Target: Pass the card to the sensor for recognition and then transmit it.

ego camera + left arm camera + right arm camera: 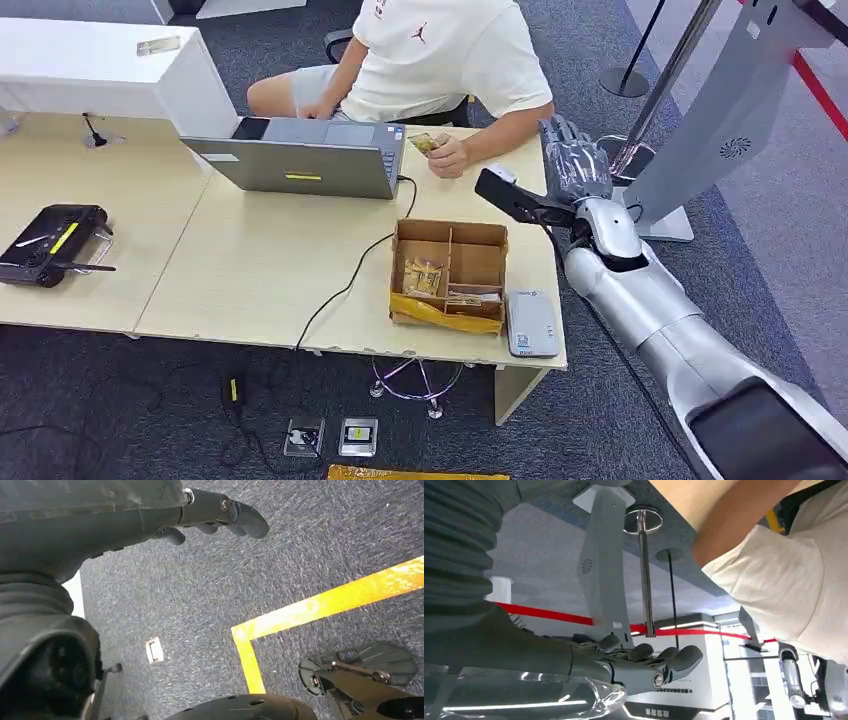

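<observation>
Fingers point(572, 150) spread and empty, person's hand point(447, 157) holding card point(422, 143)

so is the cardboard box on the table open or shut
Open: the cardboard box has its flaps spread, showing dividers and small packets inside its compartments.

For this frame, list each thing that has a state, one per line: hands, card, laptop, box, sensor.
right hand: raised beside the table's far right corner, fingers apart, holding nothing
left hand: hanging over the carpet, holding nothing
card: in the person's hand, by the laptop
laptop: lid open
cardboard box: open, divided, packets inside
sensor: flat at the table's near edge, nothing on it
</observation>
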You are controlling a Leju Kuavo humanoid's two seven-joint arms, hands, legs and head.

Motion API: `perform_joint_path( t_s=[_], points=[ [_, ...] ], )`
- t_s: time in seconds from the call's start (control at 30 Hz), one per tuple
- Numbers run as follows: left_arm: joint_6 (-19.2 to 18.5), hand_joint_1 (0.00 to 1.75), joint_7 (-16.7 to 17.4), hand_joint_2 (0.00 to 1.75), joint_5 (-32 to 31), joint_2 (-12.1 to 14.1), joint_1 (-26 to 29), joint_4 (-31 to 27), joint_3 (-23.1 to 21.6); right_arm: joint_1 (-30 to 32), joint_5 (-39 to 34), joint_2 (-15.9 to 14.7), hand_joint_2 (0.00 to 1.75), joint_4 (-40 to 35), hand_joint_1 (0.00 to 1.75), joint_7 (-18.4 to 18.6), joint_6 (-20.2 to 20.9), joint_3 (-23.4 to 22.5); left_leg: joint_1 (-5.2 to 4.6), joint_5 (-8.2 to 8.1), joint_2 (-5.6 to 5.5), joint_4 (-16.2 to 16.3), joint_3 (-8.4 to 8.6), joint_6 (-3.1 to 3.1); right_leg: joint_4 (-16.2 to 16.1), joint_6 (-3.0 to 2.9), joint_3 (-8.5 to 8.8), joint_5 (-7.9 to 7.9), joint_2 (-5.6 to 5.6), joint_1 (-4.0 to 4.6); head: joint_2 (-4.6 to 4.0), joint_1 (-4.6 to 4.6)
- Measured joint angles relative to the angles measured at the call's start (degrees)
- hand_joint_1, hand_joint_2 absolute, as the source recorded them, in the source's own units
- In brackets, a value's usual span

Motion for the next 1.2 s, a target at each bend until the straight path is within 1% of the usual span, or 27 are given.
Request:
perform_joint_path(
  t_s=[0.2,0.23,0.33,0.37,0.4,0.43,0.47,0.6,0.83,0.97,1.1,1.2],
  points=[
    [0.0,0.00,0.0,0.00,0.0,0.0,0.0,0.0,0.0,0.0,0.0,0.0,1.75,0.0,0.00,0.0,0.0,0.0,0.00,0.00,0.00,0.0,0.00,0.00,0.0,0.00,0.00,0.00,0.00,0.00,0.00,0.00],
    [0.0,0.00,0.0,0.00,0.0,0.0,0.0,0.0,0.0,0.0,0.0,0.0,0.00,0.1,0.00,0.0,0.0,0.0,0.00,0.00,0.00,0.0,0.00,0.00,0.0,0.00,0.00,0.00,0.00,0.00,0.00,0.02],
    [0.0,0.00,0.0,0.00,0.0,0.0,0.0,0.0,0.0,0.0,-0.9,0.0,0.00,0.3,0.00,-0.1,-0.9,0.0,0.00,0.00,0.01,0.0,0.01,0.00,0.0,0.00,0.00,0.00,0.01,0.00,0.00,0.02],
    [0.2,0.00,0.0,0.00,0.8,0.0,0.0,0.0,0.0,0.5,-5.2,-0.1,0.00,-0.3,0.00,-1.4,-4.2,-0.4,0.00,0.00,0.02,0.0,0.02,0.00,0.0,0.00,0.00,0.00,0.01,0.00,0.00,0.02],
    [0.5,0.00,0.0,0.00,2.3,0.0,0.1,0.0,0.0,6.8,-26.1,-1.0,1.75,-8.7,0.00,-8.2,-5.3,-4.3,0.00,-0.01,0.03,0.0,0.06,0.00,0.0,0.00,0.01,0.00,0.01,0.00,0.00,0.02],
    [0.5,0.00,0.0,0.00,2.3,-0.1,0.1,0.0,0.0,8.5,-28.4,-1.3,1.75,-10.8,0.00,-9.2,-4.8,-4.9,0.00,-0.01,0.03,0.0,0.06,0.00,0.0,0.00,0.00,0.00,0.00,0.00,0.00,0.00],
    [0.4,0.00,0.0,0.00,2.4,-0.1,0.2,0.0,0.0,12.3,-29.8,-2.1,1.75,-15.5,0.00,-10.2,-4.1,-6.0,0.02,-0.01,0.01,0.0,0.05,0.00,0.0,0.00,0.00,-0.01,-0.02,0.01,0.00,0.02],
    [0.4,0.00,-0.2,0.00,2.9,-0.1,0.3,0.0,0.0,20.7,-29.9,-3.7,1.75,-24.9,0.00,-12.0,-3.5,-7.4,0.02,-0.04,0.02,0.0,0.04,-0.04,0.0,-0.01,-0.04,-0.01,0.00,0.02,0.00,0.02],
    [0.7,0.00,-0.4,0.00,2.8,-0.1,0.3,0.0,0.0,31.8,-31.2,-5.3,1.75,-33.7,0.00,-14.1,-1.6,-8.0,0.03,-0.04,0.08,0.0,0.04,-0.05,0.0,-0.01,-0.04,-0.01,0.10,0.02,0.00,0.00],
    [0.5,0.00,-0.4,0.00,2.7,-0.1,0.3,0.0,0.0,35.2,-31.3,-5.3,1.75,-36.2,0.00,-14.4,-0.9,-8.0,0.03,-0.04,0.16,0.0,0.05,-0.05,0.0,-0.01,-0.04,0.00,0.16,0.02,0.00,0.00],
    [0.6,0.00,-0.4,0.00,2.4,-0.1,0.3,0.0,0.0,36.5,-30.3,-5.4,1.75,-37.2,0.00,-14.0,-0.6,-8.0,0.03,-0.04,0.16,0.0,0.05,-0.05,0.0,-0.01,-0.04,0.00,0.21,0.02,0.00,0.02],
    [0.6,0.00,-0.7,0.00,1.8,-0.1,0.3,0.0,0.0,37.0,-25.8,-5.4,1.75,-37.4,0.00,-12.4,-0.6,-7.8,0.03,-0.04,0.16,0.0,0.05,-0.05,0.0,-0.01,-0.04,0.00,0.23,0.02,0.00,0.02]
  ],
)
